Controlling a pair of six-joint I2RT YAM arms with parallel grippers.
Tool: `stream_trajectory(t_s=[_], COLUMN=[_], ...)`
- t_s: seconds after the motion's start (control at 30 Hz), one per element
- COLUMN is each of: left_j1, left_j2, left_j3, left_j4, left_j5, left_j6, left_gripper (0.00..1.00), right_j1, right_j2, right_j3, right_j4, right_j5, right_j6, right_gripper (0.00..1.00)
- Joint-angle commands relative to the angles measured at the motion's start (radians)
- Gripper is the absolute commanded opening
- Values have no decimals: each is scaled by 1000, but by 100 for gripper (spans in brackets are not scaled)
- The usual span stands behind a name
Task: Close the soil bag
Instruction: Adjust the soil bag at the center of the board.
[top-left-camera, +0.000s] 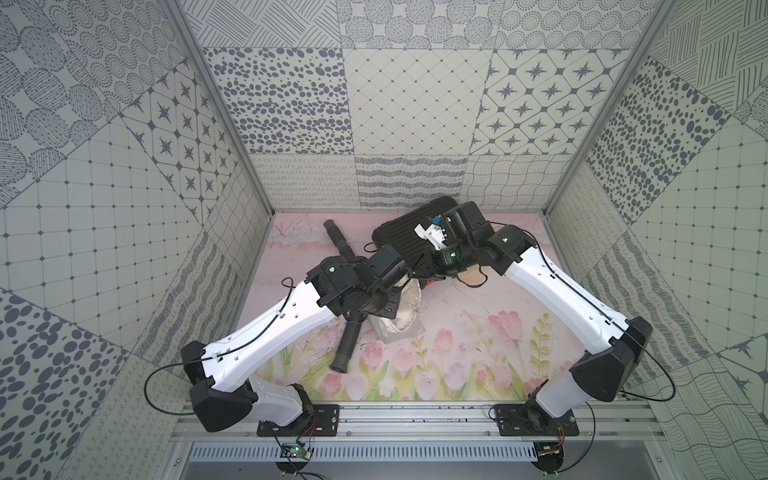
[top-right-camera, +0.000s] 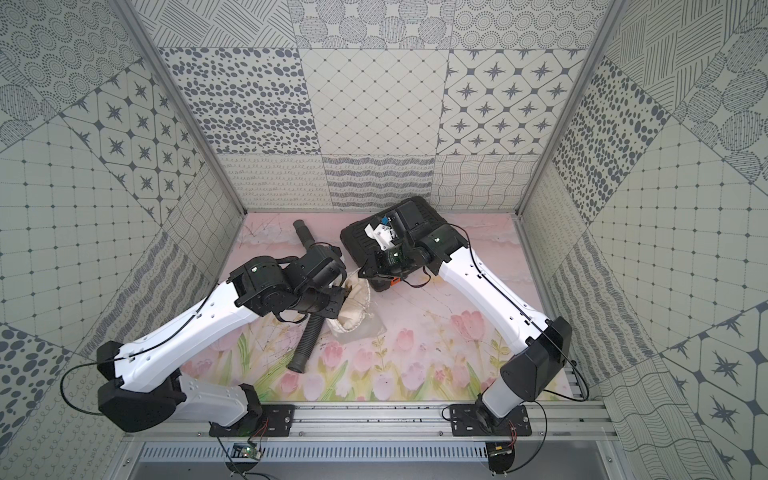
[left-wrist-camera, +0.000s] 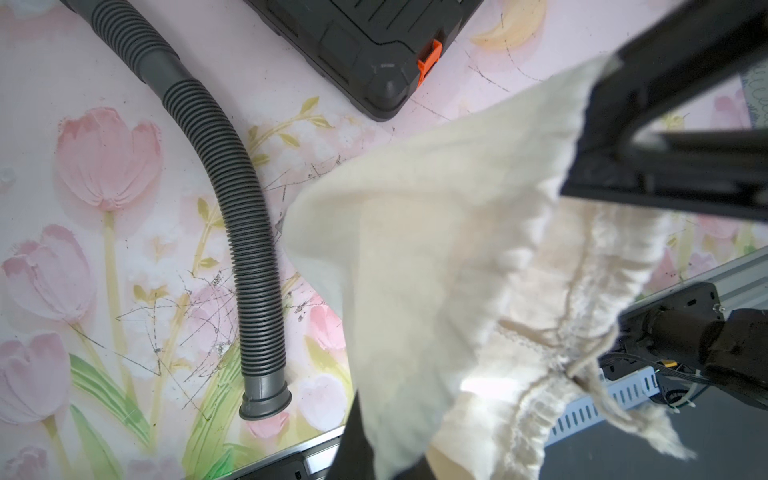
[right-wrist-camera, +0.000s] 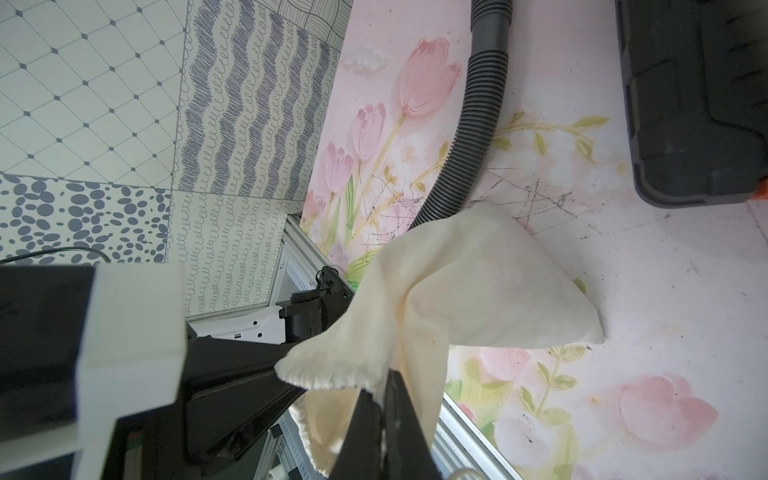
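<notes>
Bag (top-left-camera: 409, 309) sits mid-surface (top-left-camera: 478, 332), just right of the hose (top-left-camera: 347, 345) and on the near side of the case (top-left-camera: 399, 237). Its mouth end is hoisted between the two arms, w/ one bottom corner resting on the surface. L pincer (top-left-camera: 399, 296) is closed tight at the bag's left rim. The wrist views show hem cloth drawn taut up to black fingers, so it prob. has the hem pinched. R pincer (top-right-camera: 365, 275) is at the far end of the mouth w/ jaws close together; can't tell whether it grips cloth or only touches it. Cord (left-wrist-camera: 582, 365) w/ its knot dangles loose off the gathered mouth, in neither pincer as far as I can see. Mouth looks part-gathered, not cinched, so the step in hand is prob. the draw itself. To do it well, make one pincer the anchor on the hem right beside the cord's exit, w/ a firm grip and no twisting. The other pincer takes cord, not cloth, close to the knot so it can't slip through. Pull in line w/ the hem channel, straight away from the anchor, slow & even; a sideways tug just drags the whole bag. Hold the mouth above the belly so nothing spills, but leave the bottom on the surface, since friction there helps. Pull toward the open right side; hose and case crowd the left and far sides.
</notes>
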Motion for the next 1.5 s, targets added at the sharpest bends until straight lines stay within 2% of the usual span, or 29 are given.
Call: stream_trajectory(t_s=[0.0, 0.1, 0.2, 0.3, 0.4, 0.63, 0.83, 0.9, 0.97, 1.07, 1.1, 1.3, 1.47], left_j1=[16, 33, 53, 62, 65, 68, 72, 72, 74, 75, 76, 96, 109], left_j2=[9, 8, 3, 5, 5, 1, -11, -12, -13, -14, -15, -30, -30], left_j3=[17, 19, 15, 13, 10, 12, 5, 3, 3, 6, 10, 78, 163], left_j4=[7, 28, 45, 51, 57, 56, 53, 55, 55, 50, 43, -36, -122], left_j5=[40, 54, 76, 93, 98, 101, 97, 99, 101, 107, 103, 65, 56], left_j6=[25, 9, -9, -16, -18, -25, -28, -29, -29, -27, -26, -20, -26], left_gripper=[0, 0, 0, 0, 0, 0, 0, 0, 0, 0, 0, 0, 0], right_j1=[0, 0, 6, 17, 31, 147, 158, 160, 159, 159, 158, 140, 110], right_j2=[-8, -24, -50, -87, -113, -47, -66, -66, -64, -76, -83, -108, -54], right_j3=[26, 25, 21, -2, -35, -24, -66, -74, -79, -71, -65, 46, 251], right_j4=[20, -15, -90, -137, -137, -136, -136, -133, -120, -105, -101, -157, -337], right_j5=[13, 38, 110, 175, 195, 240, 291, 278, 270, 290, 307, 390, 404], right_j6=[-1, -7, -23, -26, -14, 15, 28, 26, 29, 38, 39, 14, -44], right_gripper=[26, 49, 61, 66, 66, 60, 58, 54, 43, 4, 0, 0, 0])
